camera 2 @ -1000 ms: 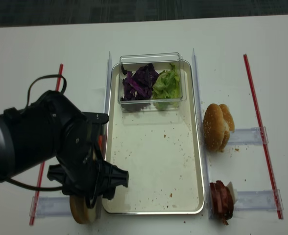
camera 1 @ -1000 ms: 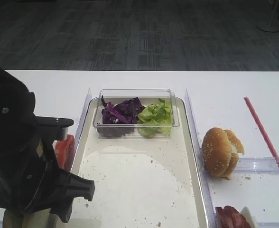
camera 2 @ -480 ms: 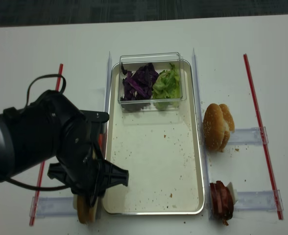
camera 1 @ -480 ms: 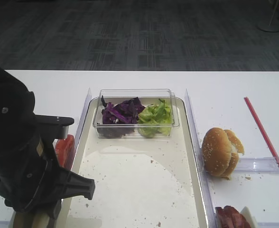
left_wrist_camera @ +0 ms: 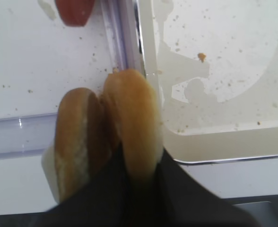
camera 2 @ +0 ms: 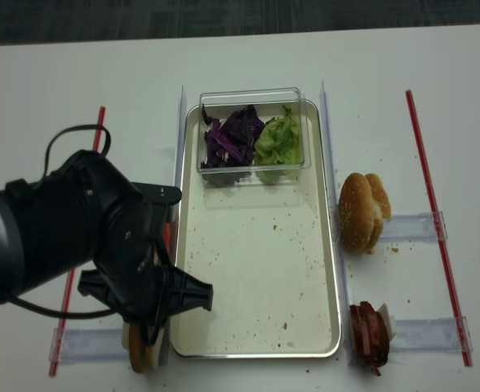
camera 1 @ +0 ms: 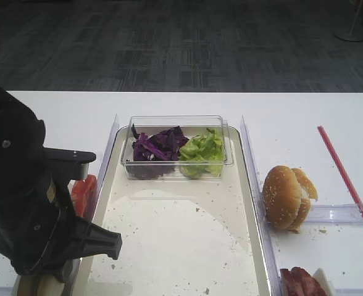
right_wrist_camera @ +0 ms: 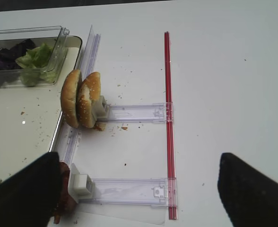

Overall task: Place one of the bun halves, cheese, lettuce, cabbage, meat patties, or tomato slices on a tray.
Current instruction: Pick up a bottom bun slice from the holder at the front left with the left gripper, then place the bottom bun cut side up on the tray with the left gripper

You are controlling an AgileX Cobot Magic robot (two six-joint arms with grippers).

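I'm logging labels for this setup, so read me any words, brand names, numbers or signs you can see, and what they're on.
None: no readable text in any view.
The tray, the clear tub, the clear plastic holders, the red strips and the table carry no print, label or number.

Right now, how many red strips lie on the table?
2. One red strip lies at the table's right side, beyond the sesame buns. The other red strip lies left of the tray, partly hidden by the left arm.
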